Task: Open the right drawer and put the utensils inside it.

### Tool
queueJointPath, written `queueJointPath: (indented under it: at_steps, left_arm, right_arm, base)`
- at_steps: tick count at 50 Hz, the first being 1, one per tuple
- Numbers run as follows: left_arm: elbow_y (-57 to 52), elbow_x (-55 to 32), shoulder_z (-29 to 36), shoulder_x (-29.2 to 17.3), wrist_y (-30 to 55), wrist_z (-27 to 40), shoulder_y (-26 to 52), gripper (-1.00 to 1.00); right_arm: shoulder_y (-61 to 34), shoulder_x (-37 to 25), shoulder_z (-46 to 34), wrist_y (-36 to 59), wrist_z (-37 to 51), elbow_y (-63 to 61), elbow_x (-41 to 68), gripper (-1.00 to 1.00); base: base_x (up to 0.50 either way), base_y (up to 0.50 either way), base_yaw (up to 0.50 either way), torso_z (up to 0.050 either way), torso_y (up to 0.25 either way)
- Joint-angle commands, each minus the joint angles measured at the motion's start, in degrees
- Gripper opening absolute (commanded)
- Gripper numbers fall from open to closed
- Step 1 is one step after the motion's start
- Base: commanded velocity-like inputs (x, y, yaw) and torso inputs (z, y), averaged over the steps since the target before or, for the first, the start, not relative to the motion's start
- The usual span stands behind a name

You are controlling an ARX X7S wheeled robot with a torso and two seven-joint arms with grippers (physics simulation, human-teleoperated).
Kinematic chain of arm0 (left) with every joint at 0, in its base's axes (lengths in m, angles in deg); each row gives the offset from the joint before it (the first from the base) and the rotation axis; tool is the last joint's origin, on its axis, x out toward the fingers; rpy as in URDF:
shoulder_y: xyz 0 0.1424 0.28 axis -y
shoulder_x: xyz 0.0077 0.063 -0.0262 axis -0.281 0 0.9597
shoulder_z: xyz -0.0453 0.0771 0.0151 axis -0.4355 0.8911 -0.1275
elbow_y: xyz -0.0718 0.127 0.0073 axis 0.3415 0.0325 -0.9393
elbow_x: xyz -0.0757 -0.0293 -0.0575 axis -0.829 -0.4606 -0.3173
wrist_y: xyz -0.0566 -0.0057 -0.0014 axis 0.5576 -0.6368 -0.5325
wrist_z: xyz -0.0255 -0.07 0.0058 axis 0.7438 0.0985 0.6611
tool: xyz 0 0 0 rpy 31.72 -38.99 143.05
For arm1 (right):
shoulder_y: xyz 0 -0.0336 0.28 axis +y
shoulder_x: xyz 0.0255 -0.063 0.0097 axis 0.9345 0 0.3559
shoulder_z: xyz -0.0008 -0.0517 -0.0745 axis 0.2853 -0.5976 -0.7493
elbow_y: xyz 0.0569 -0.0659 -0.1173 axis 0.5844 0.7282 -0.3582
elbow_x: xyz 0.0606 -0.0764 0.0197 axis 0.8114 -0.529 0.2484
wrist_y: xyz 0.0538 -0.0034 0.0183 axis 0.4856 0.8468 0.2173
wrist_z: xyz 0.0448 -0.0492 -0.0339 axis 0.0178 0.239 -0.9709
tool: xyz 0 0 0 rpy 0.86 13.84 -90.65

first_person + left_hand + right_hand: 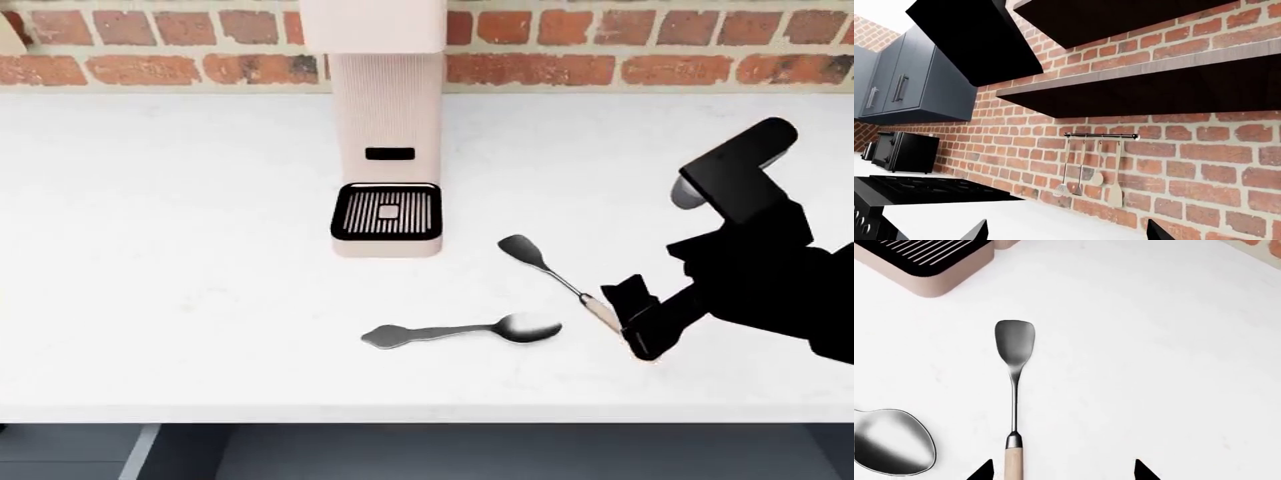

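- The right hand (638,318) is low over the white tabletop (160,250), right at the pale wooden handle end of the spatula (550,268). Its fingers are spread with the handle between them, off centre toward one fingertip in the right wrist view; it grips nothing yet.
- The spatula's long axis runs away from the hand: handle nearest it, dark metal head pointing toward the back of the tabletop and the coffee machine (387,120). In the right wrist view the shaft (1014,395) runs nearly straight out from between the fingertips (981,471), so closing should catch the handle.
- The spoon (461,332) lies flat near the front edge, beside the spatula on the robot's left, close but apart; its bowl sits nearest the hand and its handle points left.
- The right arm is clearly the nearer one to both utensils. The left hand (1067,235) is out of the head view; its wrist camera looks at a brick wall (1201,165), shelves, a rail of hanging tools (1087,172) and a stove (927,187), with fingertips apart and empty.
- The right drawer is open; its side wall and grey-blue inside show below the tabletop edge.
- Nothing blocks the grasp; the spoon's bowl is the closest thing that could be nudged.
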Motion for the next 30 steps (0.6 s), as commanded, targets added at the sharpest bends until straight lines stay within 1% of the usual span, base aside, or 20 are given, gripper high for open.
queueJointPath:
  at_steps: [1,9,22,30]
  left_arm:
    - [0.0,-0.3,-0.3,0.1,-0.2,-0.1,-0.2,1.0]
    - [0.1,-0.1,-0.1,0.1,0.0,-0.2,0.1,1.0]
    - [0.0,0.1,0.2,0.0,-0.1,0.0,0.1,1.0]
    - [0.0,0.1,0.2,-0.1,-0.2,0.1,0.0,1.0]
  right_arm:
    - [1.3,-0.6,-1.0,-0.7,-0.5,-0.2,-0.8,1.0]
    - [1.9,-0.3,-1.6,-1.2,-0.7,-0.7,-1.0,1.0]
    - [3.7,1.1,-4.0,-3.3,-3.3,0.3,-5.0,1.0]
    - [5.2,0.9,-3.4,-4.8,-3.4,2.1,-3.7,1.0]
  base:
    - [0.0,0.0,0.0,0.0,0.0]
    - [0.0,0.0,0.0,0.0,0.0]
    - [0.0,0.0,0.0,0.0,0.0]
    - [0.0,0.0,0.0,0.0,0.0]
